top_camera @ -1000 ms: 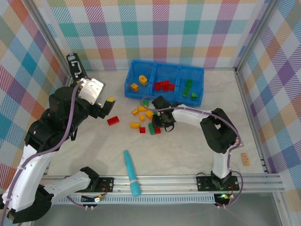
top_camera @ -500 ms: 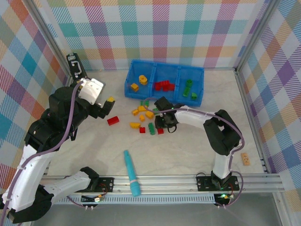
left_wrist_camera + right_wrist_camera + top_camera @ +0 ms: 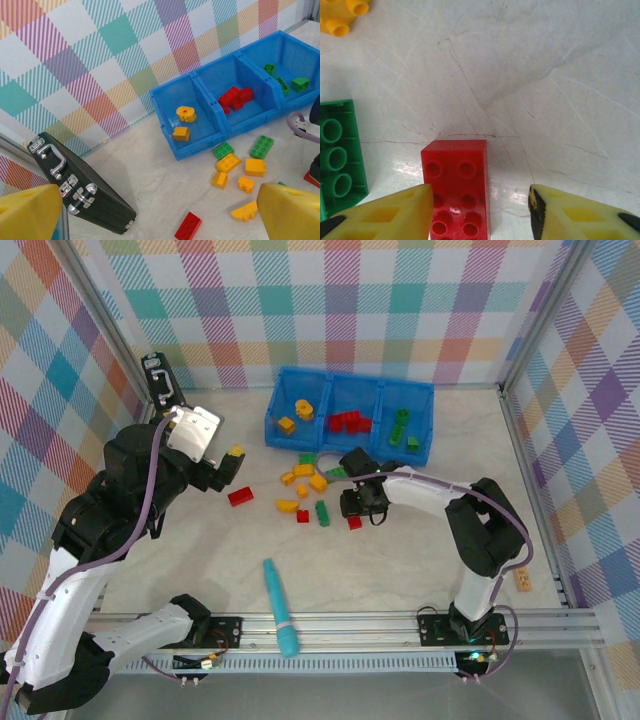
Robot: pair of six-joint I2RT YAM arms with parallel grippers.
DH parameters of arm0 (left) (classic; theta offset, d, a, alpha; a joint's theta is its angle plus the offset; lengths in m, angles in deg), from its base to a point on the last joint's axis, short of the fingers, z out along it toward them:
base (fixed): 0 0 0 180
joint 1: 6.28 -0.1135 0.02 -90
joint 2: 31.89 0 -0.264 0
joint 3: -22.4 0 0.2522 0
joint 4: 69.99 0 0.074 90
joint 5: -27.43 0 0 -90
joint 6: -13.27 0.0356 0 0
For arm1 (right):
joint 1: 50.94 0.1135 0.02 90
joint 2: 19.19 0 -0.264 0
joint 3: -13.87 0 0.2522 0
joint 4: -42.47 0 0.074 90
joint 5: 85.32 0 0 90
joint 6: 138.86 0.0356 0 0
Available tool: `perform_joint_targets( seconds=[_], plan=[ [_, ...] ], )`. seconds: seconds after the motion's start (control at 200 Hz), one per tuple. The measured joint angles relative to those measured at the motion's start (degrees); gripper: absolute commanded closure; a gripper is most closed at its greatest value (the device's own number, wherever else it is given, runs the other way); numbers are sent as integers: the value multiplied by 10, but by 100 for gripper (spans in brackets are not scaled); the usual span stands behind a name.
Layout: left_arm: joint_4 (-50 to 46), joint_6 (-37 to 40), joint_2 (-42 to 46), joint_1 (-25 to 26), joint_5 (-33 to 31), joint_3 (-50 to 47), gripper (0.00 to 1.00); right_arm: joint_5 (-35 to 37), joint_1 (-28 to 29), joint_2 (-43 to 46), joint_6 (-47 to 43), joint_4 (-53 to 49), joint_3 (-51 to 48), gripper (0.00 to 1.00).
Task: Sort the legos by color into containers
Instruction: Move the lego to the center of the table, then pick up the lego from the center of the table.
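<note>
Right gripper is held open on the near side of the blue bin; the left gripper is held open and empty off the bin's left end. Within the bin, yellow-orange is kept left, red middle, green right (sorting is judged under half done). Some eleven loose legos are left scattered before the bin's front wall. One red brick is straddled, not yet clamped, by the right fingers.
</note>
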Motion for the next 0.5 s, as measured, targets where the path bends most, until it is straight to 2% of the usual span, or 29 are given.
perform_joint_targets(
  seconds=[0.285, 0.5],
  plan=[
    [0, -4, 0, 0, 0, 0, 0, -21, -1, 31, -11, 4, 0, 40],
    [0, -4, -2, 0, 2, 0, 0, -38, -1, 14, -24, 6, 0, 37]
  ],
)
